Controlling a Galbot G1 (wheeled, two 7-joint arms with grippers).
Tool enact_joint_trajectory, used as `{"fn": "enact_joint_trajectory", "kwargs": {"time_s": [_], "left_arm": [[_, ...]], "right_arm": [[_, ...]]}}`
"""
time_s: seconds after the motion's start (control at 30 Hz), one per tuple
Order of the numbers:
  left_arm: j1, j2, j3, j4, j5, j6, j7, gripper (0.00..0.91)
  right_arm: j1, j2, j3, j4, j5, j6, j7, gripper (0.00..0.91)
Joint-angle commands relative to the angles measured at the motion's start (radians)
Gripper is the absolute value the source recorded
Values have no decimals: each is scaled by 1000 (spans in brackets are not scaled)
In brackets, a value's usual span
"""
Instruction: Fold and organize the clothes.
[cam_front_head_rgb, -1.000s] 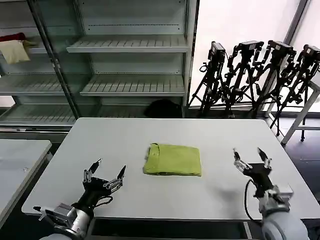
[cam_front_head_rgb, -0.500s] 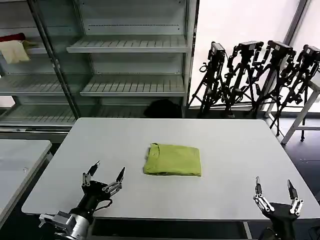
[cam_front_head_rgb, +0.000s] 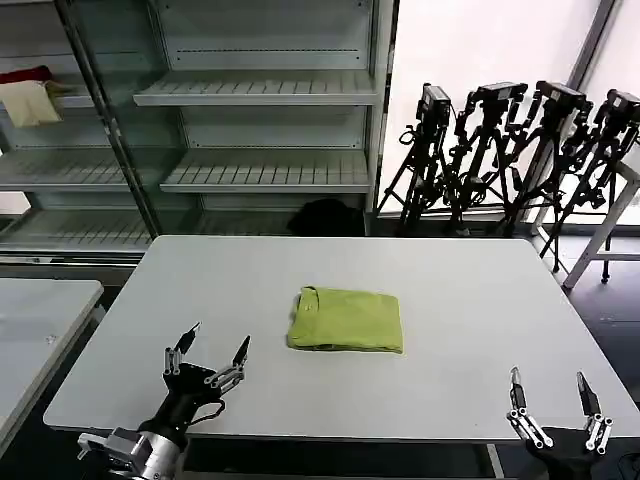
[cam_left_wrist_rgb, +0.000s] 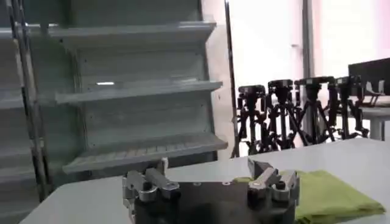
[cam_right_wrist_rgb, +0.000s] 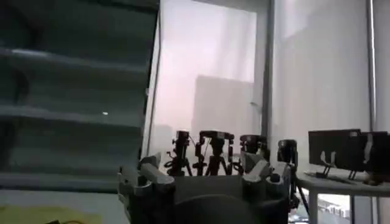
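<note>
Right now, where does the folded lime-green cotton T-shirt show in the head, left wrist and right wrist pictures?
Head view: the folded lime-green cotton T-shirt lies at the middle of the white table, apart from both open grippers.
Left wrist view: low at the edge, beyond the left gripper.
Right wrist view: a yellow-green strip in a low corner, probably the shirt.
Shared landmark: the row of black tripods.

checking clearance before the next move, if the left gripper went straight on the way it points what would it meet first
Probably nothing at first: the open left gripper points up and away over bare table, with the folded T-shirt off to one side. Depth is unclear, but the shelving stands beyond.
</note>
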Motion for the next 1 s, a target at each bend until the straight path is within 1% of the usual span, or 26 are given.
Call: {"fn": "enact_joint_trajectory", "kwargs": {"time_s": [0.03, 0.4, 0.63, 0.73, 0.9, 1.0], "left_arm": [[3, -1, -1, 2, 2, -11, 0, 907], [25, -3, -37, 13, -14, -2, -27, 907], [46, -6, -52, 16, -23, -3, -41, 907], [48, -9, -53, 12, -23, -3, -40, 907], [79, -12, -71, -1, -20, -23, -45, 907], [99, -20, -99, -3, -17, -53, -54, 907]], "right_arm": [[-35, 9, -6, -7, -3, 72, -22, 907], [-23, 7, -7, -17, 9, 74, -27, 907], [-15, 4, -10, -13, 17, 57, -26, 907], [-12, 3, -8, -9, 37, 49, -37, 907], [-13, 3, -5, -11, 36, 38, -31, 907], [-6, 4, -6, -16, 38, 31, -31, 907]]}}
